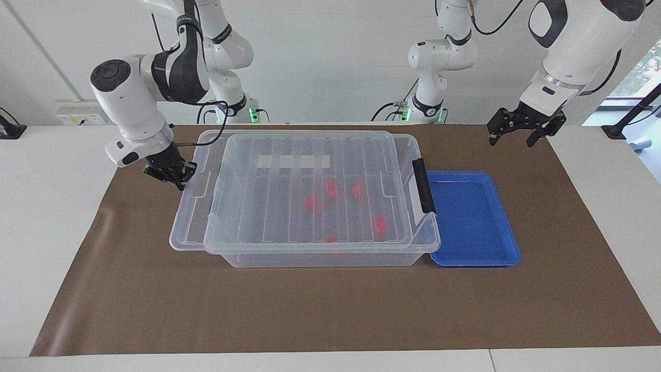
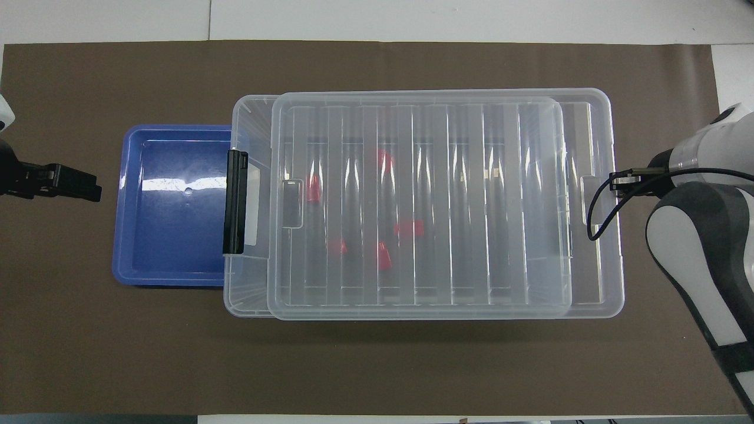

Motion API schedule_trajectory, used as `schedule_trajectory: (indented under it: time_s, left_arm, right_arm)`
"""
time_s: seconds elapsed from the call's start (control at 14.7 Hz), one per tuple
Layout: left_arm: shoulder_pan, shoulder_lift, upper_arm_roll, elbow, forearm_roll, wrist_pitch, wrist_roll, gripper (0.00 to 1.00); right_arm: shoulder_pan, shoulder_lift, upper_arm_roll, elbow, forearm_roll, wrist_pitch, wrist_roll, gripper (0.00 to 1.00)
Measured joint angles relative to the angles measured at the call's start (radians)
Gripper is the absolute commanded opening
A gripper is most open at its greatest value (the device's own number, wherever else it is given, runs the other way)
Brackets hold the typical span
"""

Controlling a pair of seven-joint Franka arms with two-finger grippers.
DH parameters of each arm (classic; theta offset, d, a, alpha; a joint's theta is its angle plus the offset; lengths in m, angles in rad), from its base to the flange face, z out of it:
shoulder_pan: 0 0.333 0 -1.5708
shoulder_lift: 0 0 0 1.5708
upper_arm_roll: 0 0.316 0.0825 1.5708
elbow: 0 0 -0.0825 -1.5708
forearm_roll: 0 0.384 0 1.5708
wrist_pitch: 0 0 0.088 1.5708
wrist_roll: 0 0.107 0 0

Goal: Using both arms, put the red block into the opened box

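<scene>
Now I'm sliding the lid over the box with my clamped right gripper, blocks inside, left gripper hanging wide.

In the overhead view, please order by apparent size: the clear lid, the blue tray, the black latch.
1. clear lid
2. blue tray
3. black latch
The lid sits higher, nearer the camera, yet its lead is plain.
</scene>
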Motion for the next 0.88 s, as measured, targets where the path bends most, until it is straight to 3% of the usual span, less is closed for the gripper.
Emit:
schedule_trajectory:
  time_s: [0.88]
  left_arm:
    - [0.001,0.0,0.003,-0.001,0.0,0.0,0.018,1.0]
  right_arm:
    - [0.085,-0.002,0.002,-0.001,0.001,0.0,0.149,0.0]
